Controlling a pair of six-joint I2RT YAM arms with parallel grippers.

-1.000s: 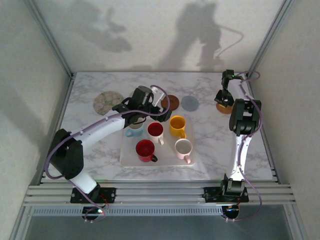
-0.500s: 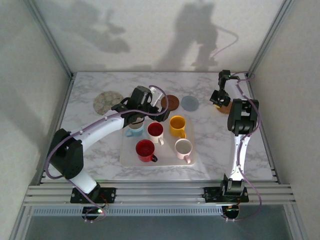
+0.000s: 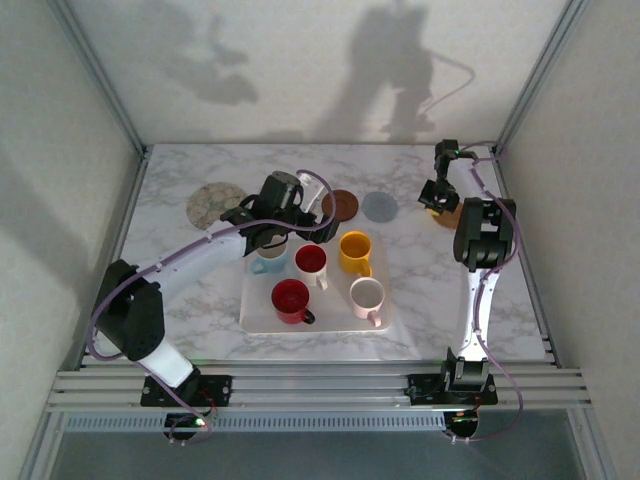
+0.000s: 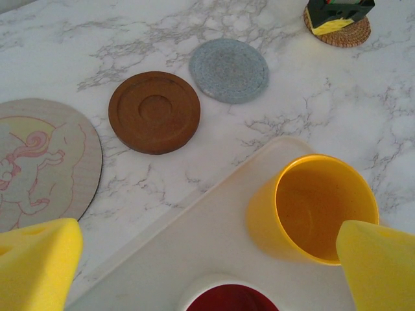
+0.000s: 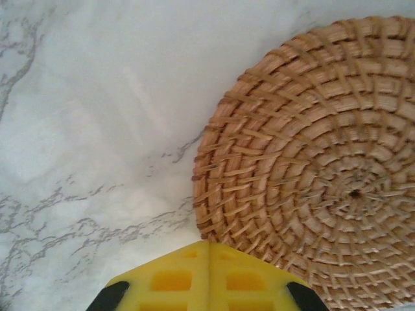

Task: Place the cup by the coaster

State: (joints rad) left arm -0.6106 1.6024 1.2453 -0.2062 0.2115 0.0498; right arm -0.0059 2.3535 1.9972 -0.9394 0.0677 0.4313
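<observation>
Several cups stand on a white tray (image 3: 250, 320): a yellow cup (image 3: 354, 250), a white cup with a red inside (image 3: 311, 261), a red one (image 3: 290, 299), a pale one (image 3: 366, 295) and a light blue one (image 3: 268, 258). My left gripper (image 3: 312, 216) hangs open above the tray's far edge. In the left wrist view its fingers straddle the tray (image 4: 214, 214), with the yellow cup (image 4: 321, 214) at right and the red-lined cup (image 4: 227, 301) below my left gripper (image 4: 207, 272). A brown coaster (image 4: 154, 111) and a grey coaster (image 4: 229, 70) lie beyond. My right gripper (image 5: 209, 253) is shut, empty, at the edge of a woven coaster (image 5: 324, 162).
A large patterned round mat (image 3: 215, 203) lies at the far left. The brown coaster (image 3: 342, 204) and the grey coaster (image 3: 379, 206) sit side by side behind the tray. The woven coaster (image 3: 448, 215) is at the far right under my right gripper (image 3: 437, 198). Frame posts border the table.
My right gripper has shifted a little left, off the middle of the woven coaster. The left gripper has stayed in place. No cup has moved.
</observation>
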